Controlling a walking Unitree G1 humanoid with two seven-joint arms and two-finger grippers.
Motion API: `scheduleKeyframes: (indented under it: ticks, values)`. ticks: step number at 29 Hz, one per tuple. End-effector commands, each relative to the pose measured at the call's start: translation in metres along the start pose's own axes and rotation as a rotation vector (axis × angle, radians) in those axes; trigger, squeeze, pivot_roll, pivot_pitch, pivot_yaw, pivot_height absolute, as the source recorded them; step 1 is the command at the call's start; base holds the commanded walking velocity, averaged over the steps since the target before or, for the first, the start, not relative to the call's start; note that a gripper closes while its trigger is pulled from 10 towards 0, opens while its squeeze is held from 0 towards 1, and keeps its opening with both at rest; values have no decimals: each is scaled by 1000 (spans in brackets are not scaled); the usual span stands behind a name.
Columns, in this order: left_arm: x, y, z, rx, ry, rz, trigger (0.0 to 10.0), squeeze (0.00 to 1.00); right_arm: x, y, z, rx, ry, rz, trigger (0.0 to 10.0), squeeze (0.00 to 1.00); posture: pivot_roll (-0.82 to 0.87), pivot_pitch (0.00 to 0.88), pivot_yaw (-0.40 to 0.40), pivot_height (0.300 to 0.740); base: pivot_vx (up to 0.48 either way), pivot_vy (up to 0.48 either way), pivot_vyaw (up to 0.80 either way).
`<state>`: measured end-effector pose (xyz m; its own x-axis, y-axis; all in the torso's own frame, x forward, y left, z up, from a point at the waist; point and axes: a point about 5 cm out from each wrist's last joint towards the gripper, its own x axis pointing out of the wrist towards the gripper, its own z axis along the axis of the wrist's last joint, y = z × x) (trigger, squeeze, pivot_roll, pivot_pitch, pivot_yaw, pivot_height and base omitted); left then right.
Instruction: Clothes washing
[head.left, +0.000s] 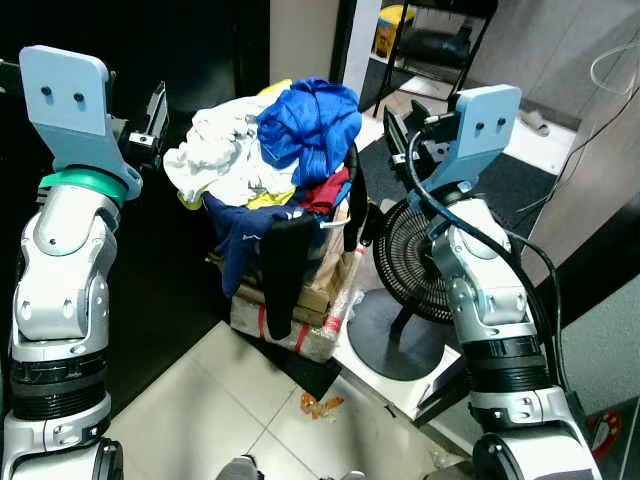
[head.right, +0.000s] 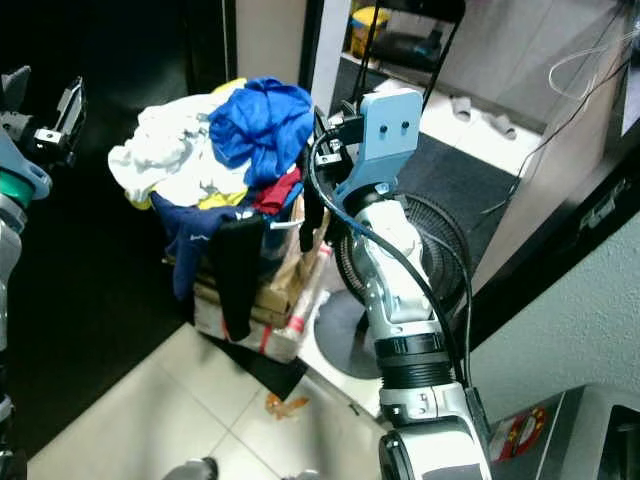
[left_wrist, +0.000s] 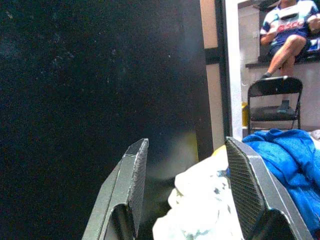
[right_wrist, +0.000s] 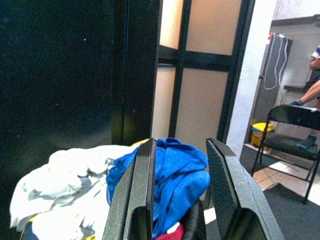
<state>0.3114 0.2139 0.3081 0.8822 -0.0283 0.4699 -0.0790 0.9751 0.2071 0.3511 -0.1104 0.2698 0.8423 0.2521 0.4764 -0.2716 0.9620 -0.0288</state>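
Note:
A heaped pile of laundry fills a black basket (head.left: 352, 168): a bright blue garment (head.left: 310, 120) on top, a white one (head.left: 215, 150) to its left, red and navy pieces beneath, and a black garment (head.left: 280, 270) hanging down the front. My left gripper (head.left: 155, 108) is raised just left of the white garment, open and holding nothing; in the left wrist view (left_wrist: 185, 145) the white cloth lies beyond its fingertips. Close to the pile's right side, my right gripper (head.left: 395, 135) is open and holding nothing, pointing at the blue garment (right_wrist: 175, 170).
The basket rests on stacked cardboard and wrapped packages (head.left: 320, 295). A black floor fan (head.left: 410, 260) stands right beside it, under my right arm. A dark wall is on the left. An orange scrap (head.left: 320, 403) lies on the tiles. A person (left_wrist: 287, 30) sits beyond a folding chair (left_wrist: 275, 100).

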Motion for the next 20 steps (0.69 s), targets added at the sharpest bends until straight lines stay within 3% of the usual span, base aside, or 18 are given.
scheduleKeyframes:
  ticks: [1, 20]
  values:
    - [-1, -3, -1, -2, -3, -11, 10000, 0, -1, -4, 0, 4, 0, -14, 10000, 0, 76, 51, -57, 740, 454, 0, 0]
    - [-1, -3, -2, -3, 0, -14, 10000, 0, -2, -3, -1, -1, 4, -8, 10000, 0, 76, 51, -57, 740, 451, 0, 0]
